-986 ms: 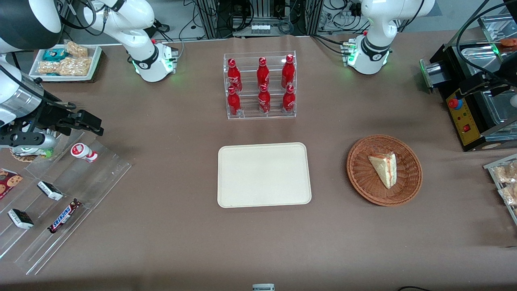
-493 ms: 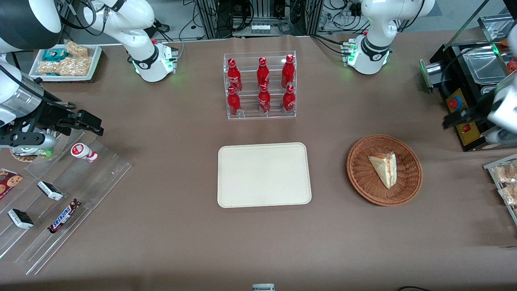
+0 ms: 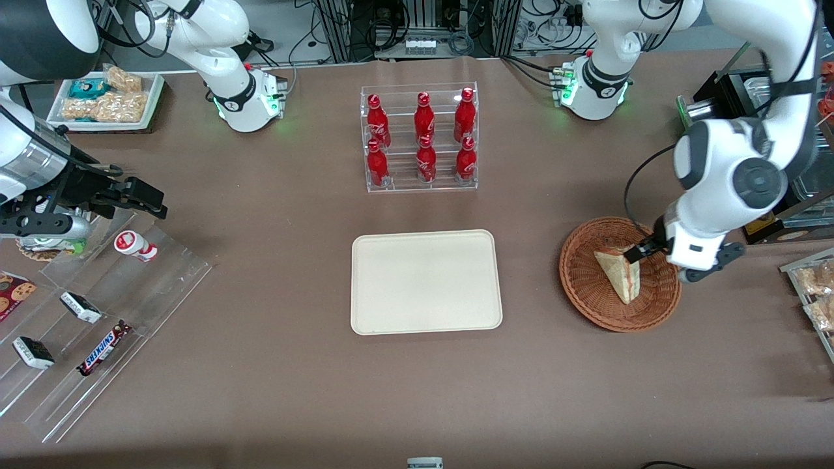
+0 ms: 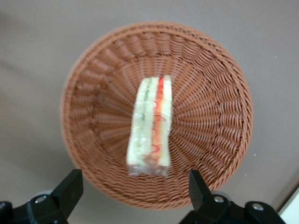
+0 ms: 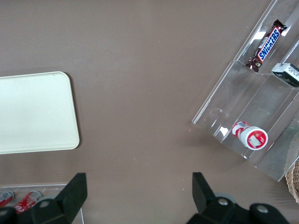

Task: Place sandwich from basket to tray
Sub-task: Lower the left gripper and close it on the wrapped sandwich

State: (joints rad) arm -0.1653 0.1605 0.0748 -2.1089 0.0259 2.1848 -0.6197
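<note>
- Nothing moved yet: sandwich [image 3: 621, 271] lies in the basket [image 3: 589, 297], wrapped, filling edge up in the left wrist view [image 4: 152, 126].
- Tray [image 3: 426, 281] bare, sitting on the worktop [image 3: 293, 365] beside the basket, toward the parked arm's end, clear gap between them.
- Left to do, as I judge it: lower, grip, lift, carry across, set down on tray. All of the task, basically.
- Pincer [image 3: 642, 253] hangs over the basket, above the wider end of the wedge; not touching it as far as I can see.
- Pincer spread wide, grasping nothing: in the wrist view its 2 fingers [image 4: 69, 186] stand on either side of the sandwich's width, well apart from the wrap.
- Arm reaches in from the working arm's end, forearm bent down, wrist pointing roughly straight down at the basket.
- Fingers straddle the sandwich across its thickness, so the line-up looks about right for a descent; height above the wedge hard to judge.
</note>
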